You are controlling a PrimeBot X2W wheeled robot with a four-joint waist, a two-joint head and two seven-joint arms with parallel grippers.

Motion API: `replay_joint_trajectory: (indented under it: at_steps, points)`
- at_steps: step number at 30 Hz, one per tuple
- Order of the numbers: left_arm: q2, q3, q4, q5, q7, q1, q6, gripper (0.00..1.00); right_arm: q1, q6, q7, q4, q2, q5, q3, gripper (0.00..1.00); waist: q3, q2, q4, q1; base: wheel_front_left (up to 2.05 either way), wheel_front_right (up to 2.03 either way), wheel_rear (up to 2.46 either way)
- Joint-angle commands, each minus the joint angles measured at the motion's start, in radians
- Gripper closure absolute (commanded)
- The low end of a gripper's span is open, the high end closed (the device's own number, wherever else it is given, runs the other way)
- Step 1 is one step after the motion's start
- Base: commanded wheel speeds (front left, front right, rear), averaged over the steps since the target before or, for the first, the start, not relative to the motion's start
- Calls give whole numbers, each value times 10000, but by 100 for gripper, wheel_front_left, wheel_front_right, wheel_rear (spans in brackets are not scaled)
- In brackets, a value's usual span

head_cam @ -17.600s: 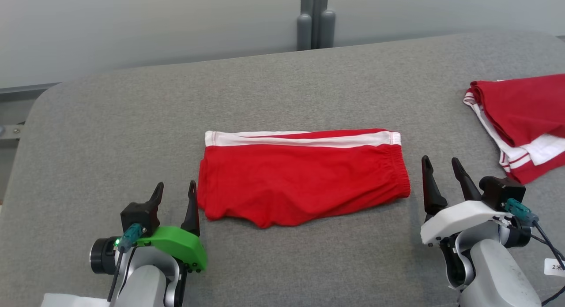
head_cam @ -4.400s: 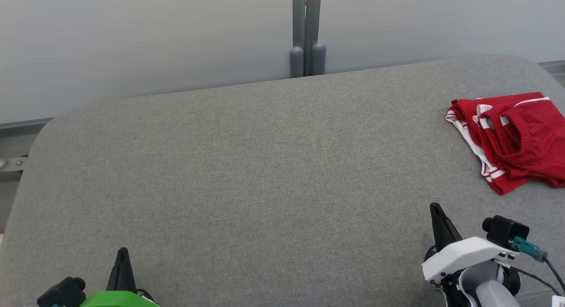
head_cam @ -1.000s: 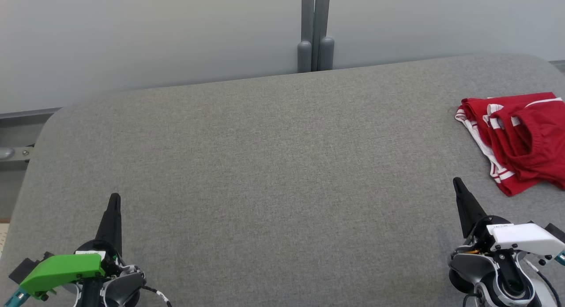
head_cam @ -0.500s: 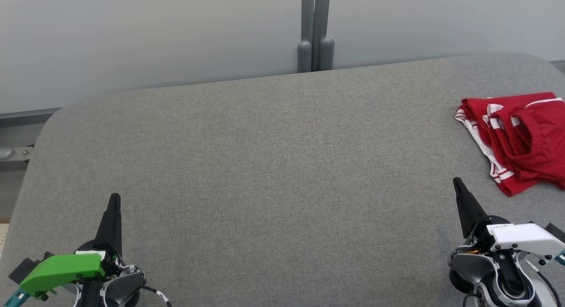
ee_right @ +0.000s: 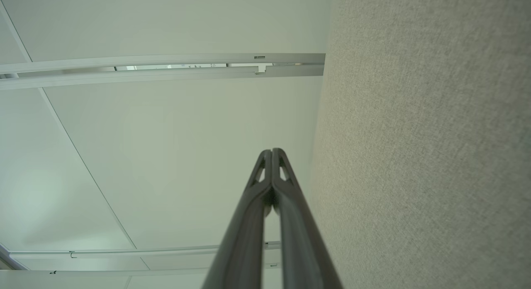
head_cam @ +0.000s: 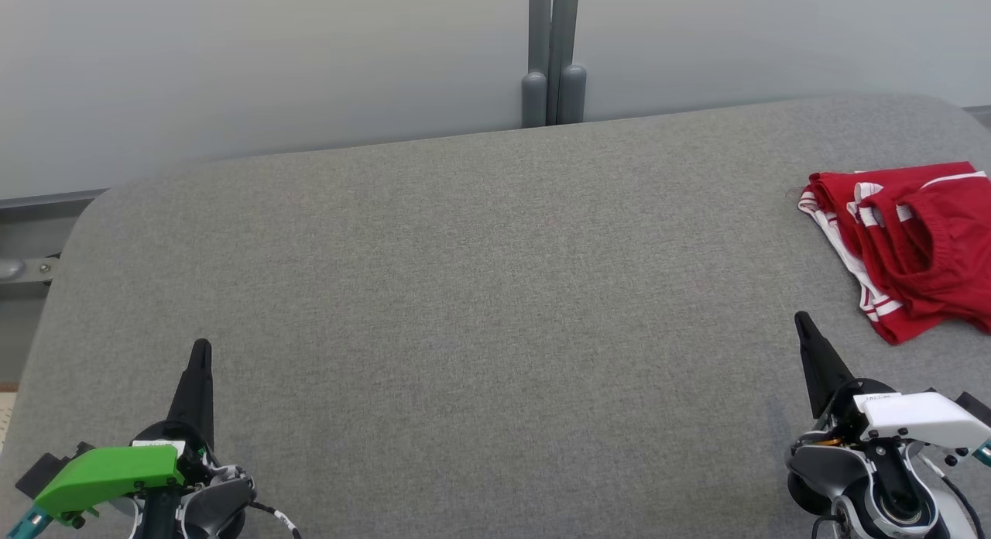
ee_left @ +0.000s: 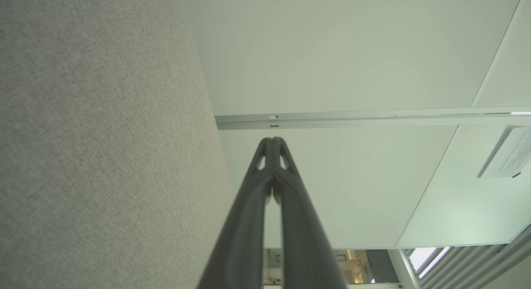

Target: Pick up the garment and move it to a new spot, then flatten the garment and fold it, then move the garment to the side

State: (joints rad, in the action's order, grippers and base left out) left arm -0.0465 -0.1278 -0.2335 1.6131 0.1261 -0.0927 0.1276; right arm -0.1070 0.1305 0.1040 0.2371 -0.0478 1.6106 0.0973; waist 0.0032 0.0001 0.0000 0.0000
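Red-and-white shorts (head_cam: 917,252) lie bunched at the far right edge of the grey bench (head_cam: 480,291). The left gripper (head_cam: 200,347) sits at the near left, jaws clenched on nothing. The right gripper (head_cam: 801,320) sits at the near right, jaws clenched and empty, near the shorts but apart.

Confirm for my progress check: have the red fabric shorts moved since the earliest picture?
Yes, rightward: the red fabric shorts, once below the grey wall post, now lie at the grey padded table's right edge.
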Motion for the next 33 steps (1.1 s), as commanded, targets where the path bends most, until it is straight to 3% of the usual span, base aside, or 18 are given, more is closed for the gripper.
replay_joint_trajectory:
  at_steps: [1, 33]
  points:
    - [-70, -23, 16, 2, 17, -80, 67, 100, 121, 4, 9, -40, -45, 87, 19, 100, 0, -1, 0, 0, 0, 0, 0]
    - [-71, -23, 18, 2, 16, -79, 67, 100, 121, 4, 9, -40, -45, 89, 17, 100, 0, -1, 0, 0, 0, 0, 0]
